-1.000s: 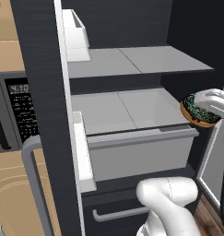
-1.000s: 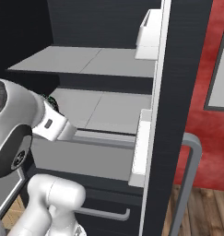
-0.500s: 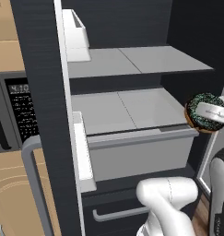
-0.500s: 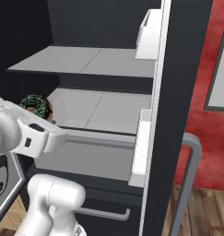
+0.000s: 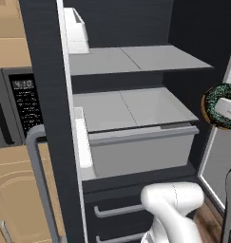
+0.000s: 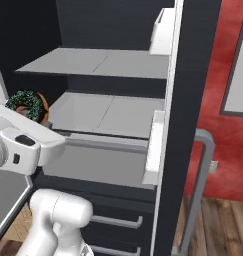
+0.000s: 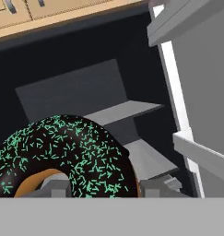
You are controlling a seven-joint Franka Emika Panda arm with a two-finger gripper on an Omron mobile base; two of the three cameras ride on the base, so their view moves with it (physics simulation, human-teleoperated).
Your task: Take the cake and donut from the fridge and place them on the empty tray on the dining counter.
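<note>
- Gripper [image 7: 97, 188] clenched on the donut [image 7: 62, 154]: in the hand view, dark glazed ring with green sprinkles seated between the two finger tips, tan underside showing at 7 o'clock of the ring.
- In the left base view, donut [image 5: 216, 105] at 3 o'clock of the picture, outside the fridge [image 5: 136, 28] opening, held in the air with a white part of the hand across its right half.
- In the right base view, donut [image 6: 27, 102] at 9 o'clock, just above the white arm link, in front of the dark fridge [image 6: 108, 20] interior.
- Fridge door open; two light grey shelves bare in both base views, upper shelf [image 5: 136, 59] at 12 o'clock, lower shelf [image 5: 133, 107] near the centre.
- Grey drawer [image 5: 140, 149] below the lower shelf, front closed, at about 5 o'clock of centre in the left base view.
- White door bin [image 5: 75, 29] at 11 o'clock in the left base view, on the inside of the door.
- Microwave [image 5: 12, 109] at 9 o'clock in the left base view, tan wooden cabinets above and below it.
- Red wall [image 6: 218, 90] at 3 o'clock in the right base view, wood floor at 5 o'clock.
</note>
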